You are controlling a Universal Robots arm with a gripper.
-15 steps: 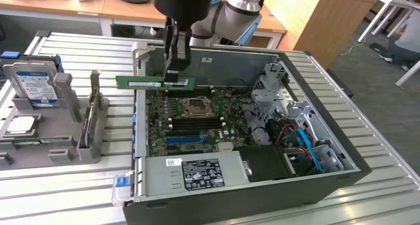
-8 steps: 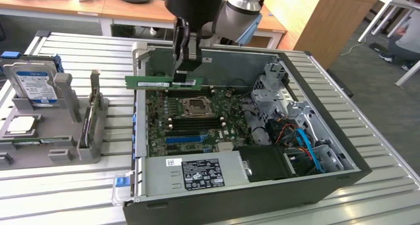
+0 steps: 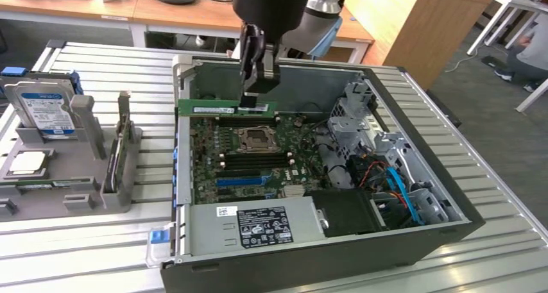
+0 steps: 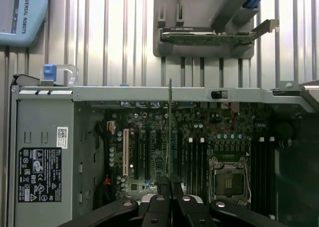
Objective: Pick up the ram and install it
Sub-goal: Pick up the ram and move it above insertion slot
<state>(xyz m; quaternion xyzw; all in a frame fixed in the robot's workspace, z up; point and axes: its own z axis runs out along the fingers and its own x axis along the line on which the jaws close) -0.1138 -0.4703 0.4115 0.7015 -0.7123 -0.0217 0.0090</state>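
Note:
The ram (image 3: pixel 214 108) is a long green stick held level and on edge above the back of the open computer case (image 3: pixel 184 197). My gripper (image 3: pixel 254 104) is shut on it, right of its middle. The stick hangs over the motherboard (image 3: pixel 256 171), just behind the processor socket (image 3: pixel 255 139) and the black memory slots (image 3: pixel 253 159). In the wrist view the ram (image 4: pixel 170 127) shows edge-on as a thin line rising from my gripper (image 4: pixel 170 184), over the board's slots (image 4: pixel 194 162).
A grey holder (image 3: pixel 81 171) at the exterior view's left carries a hard drive (image 3: pixel 47 113), a square silver chip (image 3: pixel 25 163) and an upright card (image 3: pixel 120 149). Inside the case are the power supply (image 3: pixel 256 226) and a drive cage (image 3: pixel 368 129) with blue cables (image 3: pixel 402 190).

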